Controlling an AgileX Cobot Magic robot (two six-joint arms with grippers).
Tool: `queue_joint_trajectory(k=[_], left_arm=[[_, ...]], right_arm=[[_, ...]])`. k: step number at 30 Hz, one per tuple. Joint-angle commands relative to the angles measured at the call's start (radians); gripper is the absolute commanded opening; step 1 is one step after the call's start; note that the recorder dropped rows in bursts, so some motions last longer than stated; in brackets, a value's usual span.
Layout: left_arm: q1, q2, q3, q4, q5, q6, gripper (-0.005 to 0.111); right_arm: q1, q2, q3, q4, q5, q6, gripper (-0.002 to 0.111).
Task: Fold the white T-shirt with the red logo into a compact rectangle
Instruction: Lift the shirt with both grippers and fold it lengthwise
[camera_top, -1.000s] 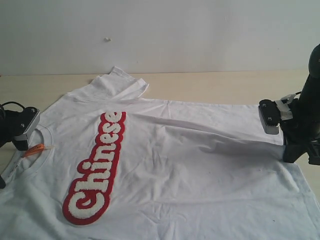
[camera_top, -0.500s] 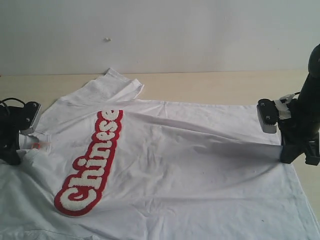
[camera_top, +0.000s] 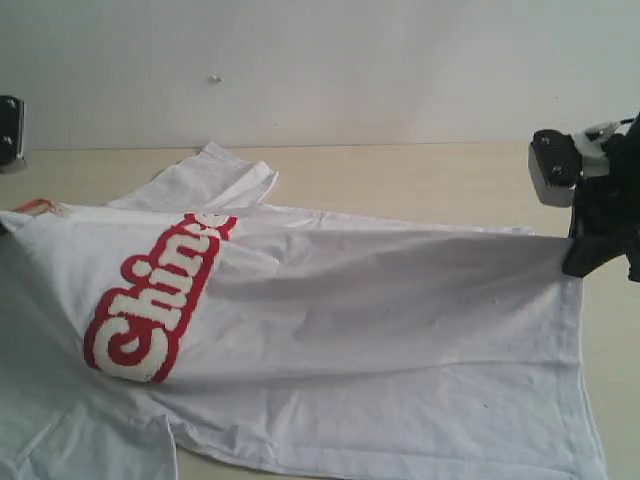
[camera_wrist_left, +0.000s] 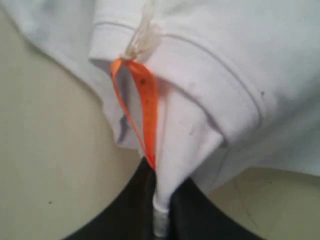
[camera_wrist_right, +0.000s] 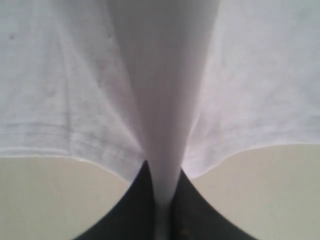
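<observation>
The white T-shirt (camera_top: 380, 330) hangs stretched between both grippers, its near part still lying on the table. The red logo (camera_top: 150, 300) curves over a raised fold at the left, and its last letters are hidden. My left gripper (camera_wrist_left: 161, 180) is shut on the collar beside the orange tag (camera_wrist_left: 142, 105). In the exterior view only its camera block (camera_top: 8, 135) shows at the left edge. My right gripper (camera_top: 580, 262) is shut on the hem (camera_wrist_right: 162, 150) at the right, held above the table.
The light wooden table (camera_top: 420, 180) runs back to a white wall (camera_top: 350, 70). One sleeve (camera_top: 215, 180) lies flat on the table behind the raised fold. Bare tabletop shows behind the shirt and to the right of the hem.
My left gripper has shut on the collar and risen up and to the left. The right gripper has risen with the hem. The shirt's middle has come off the table and the logo has slid left.
</observation>
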Motion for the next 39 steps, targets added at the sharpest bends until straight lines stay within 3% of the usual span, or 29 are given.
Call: queue_joint_trajectory(k=[1,7,17,24,31,39], left_arm=[[0.025,-0.118,0.001,0.007,-0.053,-0.151,0.000],[0.069,-0.249,0.001,0.007,-0.089,-0.372,0.000],[0.073,-0.496,0.001,0.005,-0.107,-0.635,0.000],[0.073,-0.671,0.001,0.020,-0.103,-0.702,0.000],[0.073,-0.803,0.001,0.180,-0.103,-0.889,0.000],[0.073,-0.769,0.001,0.187,0.029,-0.878,0.000]], right_arm=[[0.001,-0.129,0.003,0.079,0.036,-0.028,0.000],[0.001,-0.294,0.003,0.130,0.075,-0.025,0.000],[0.001,-0.523,0.003,0.193,0.113,0.035,0.000],[0.001,-0.623,0.003,0.255,0.145,0.039,0.000],[0.001,-0.689,0.005,0.332,0.145,0.077,0.000],[0.001,-0.652,0.005,0.340,0.145,0.284,0.000]])
